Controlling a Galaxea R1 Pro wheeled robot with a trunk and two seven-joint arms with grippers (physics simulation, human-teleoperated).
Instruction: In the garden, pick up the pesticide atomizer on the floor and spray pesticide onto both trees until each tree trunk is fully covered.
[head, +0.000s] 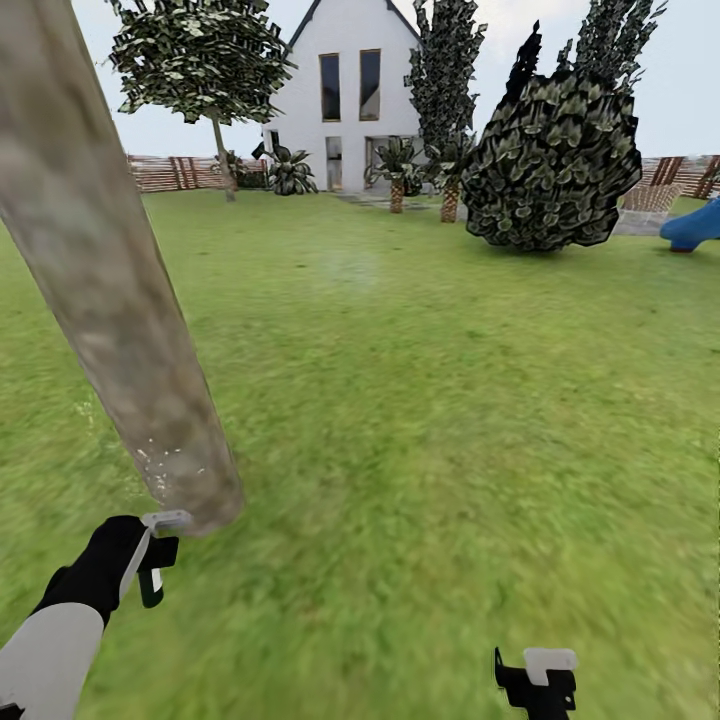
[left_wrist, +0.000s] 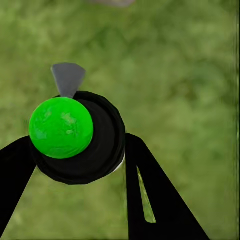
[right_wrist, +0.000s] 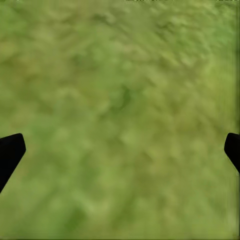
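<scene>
No writing, label or brand mark can be read anywhere. In the head view, one thick tree trunk (head: 110, 290) with mottled grey-tan bark leans across the left side, and a scatter of tiny white pesticide specks (head: 160, 462) clings to its lowest part just above the lawn (head: 420, 420). Right beside the trunk's foot is the left gripper (head: 152, 560), on a black wrist with a white forearm. In the left wrist view its two black fingers (left_wrist: 155, 195) are clamped on the pesticide atomizer (left_wrist: 92, 145), a round dark body with a bright green ball on it and a small grey tab poking out past it, all above blurred grass. Far back on the left stands one leafy tree (head: 200, 60) before a slatted reddish-brown fence (head: 165, 172). At centre is one white house (head: 345, 95) with two tall dark upper windows, and two short palms (head: 398, 170) in front of it. Further right sit one large dark bush (head: 550, 160) and one blue object (head: 692, 228) at the edge. At the lower right is the right gripper (head: 538, 682), low over grass; the right wrist view shows its two dark fingertips (right_wrist: 11, 152) wide apart with nothing between them.
</scene>
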